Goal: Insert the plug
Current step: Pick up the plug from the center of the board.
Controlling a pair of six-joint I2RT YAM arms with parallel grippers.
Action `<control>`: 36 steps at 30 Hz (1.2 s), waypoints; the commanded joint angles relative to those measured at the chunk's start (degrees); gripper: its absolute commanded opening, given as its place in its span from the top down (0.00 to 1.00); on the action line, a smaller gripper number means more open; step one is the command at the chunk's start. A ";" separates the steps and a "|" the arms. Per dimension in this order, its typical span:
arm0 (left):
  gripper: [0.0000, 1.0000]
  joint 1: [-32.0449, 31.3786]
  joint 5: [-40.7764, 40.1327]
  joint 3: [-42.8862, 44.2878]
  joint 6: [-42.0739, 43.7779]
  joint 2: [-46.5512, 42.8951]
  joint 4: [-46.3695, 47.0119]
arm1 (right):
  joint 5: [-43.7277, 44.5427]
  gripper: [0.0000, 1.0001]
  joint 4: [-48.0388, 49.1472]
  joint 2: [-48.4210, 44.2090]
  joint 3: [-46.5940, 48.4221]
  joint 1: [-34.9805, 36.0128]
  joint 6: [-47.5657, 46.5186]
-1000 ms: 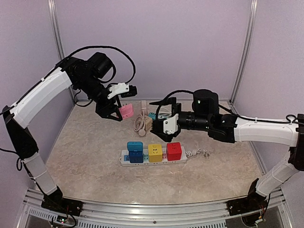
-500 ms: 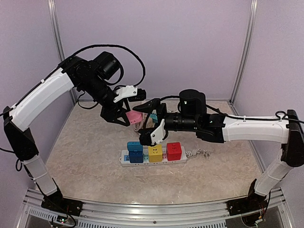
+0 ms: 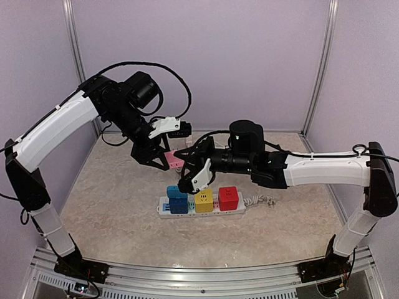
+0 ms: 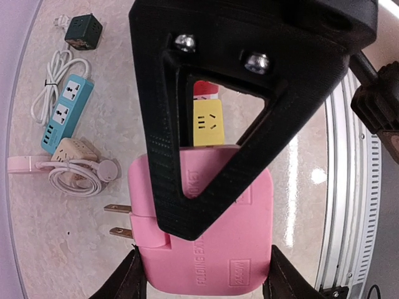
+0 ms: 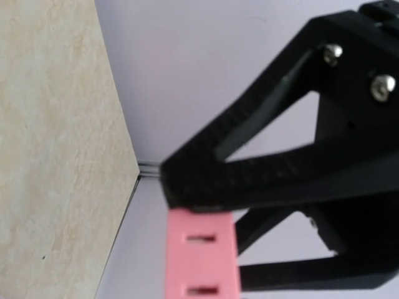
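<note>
A pink plug with two flat prongs hangs in the air above the white power strip. My left gripper is shut on it. In the left wrist view the plug sits between both pads and my left gripper holds its sides. My right gripper is at the right end of the plug. In the right wrist view a slotted side of the plug sits right under my fingertip. I cannot tell whether my right gripper pinches the plug.
On the strip stand a blue cube, a yellow cube and a red cube. Farther back lie a light blue strip, a dark green cube and a beige adapter with coiled cord.
The right arm swung left to the pink plug and its jaws went from wide open to shut. The left arm carried the plug right, toward the strip.
</note>
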 commanded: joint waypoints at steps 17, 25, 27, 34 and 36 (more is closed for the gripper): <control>0.01 4.55 -10.09 -6.31 4.31 -15.65 -1.69 | -17.13 1.00 -20.24 -3.86 8.57 -8.48 53.16; 0.02 0.10 -1.72 -34.25 -1.83 -33.96 25.97 | -35.21 1.00 -24.21 -4.03 8.77 -15.90 72.67; 0.02 -1.46 -1.43 -41.15 -5.12 -37.62 35.49 | -35.92 1.00 -23.60 -5.00 6.43 -16.31 73.47; 0.14 -3.30 3.51 -52.68 -20.29 -32.23 64.83 | -35.55 1.00 -19.92 -7.42 -1.83 -16.36 74.51; 0.26 -3.42 5.33 -56.31 -21.88 -31.63 71.30 | -35.26 1.00 -20.26 -7.42 -3.20 -16.34 74.66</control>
